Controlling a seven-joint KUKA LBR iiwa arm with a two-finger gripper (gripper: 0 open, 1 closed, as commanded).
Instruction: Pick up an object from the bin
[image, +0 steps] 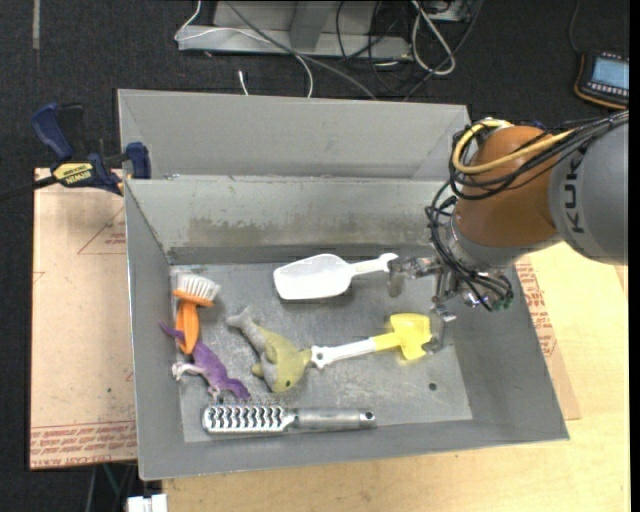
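Jaws stand open at the right of centre of the frame, low over the floor of the grey bin, with nothing gripped between them. They hang from the orange-covered arm, which comes in from the right edge of the frame.

One finger sits just beside the handle end of a white scoop. The other finger sits just beside the right edge of the yellow spatula. Whether that finger touches the yellow blade cannot be told. The spatula lies flat, its yellow blade at the right and its white handle running left and slightly down towards the middle of the bin.

At the handle's left end lies a grey and yellow fish toy, touching or nearly touching it. Further left, near the left wall, an orange brush with white bristles lies above a purple dinosaur figure. Along the lower edge of the floor lies a silver hairbrush, bristles at the left and handle pointing right. These things are well apart from the jaws.
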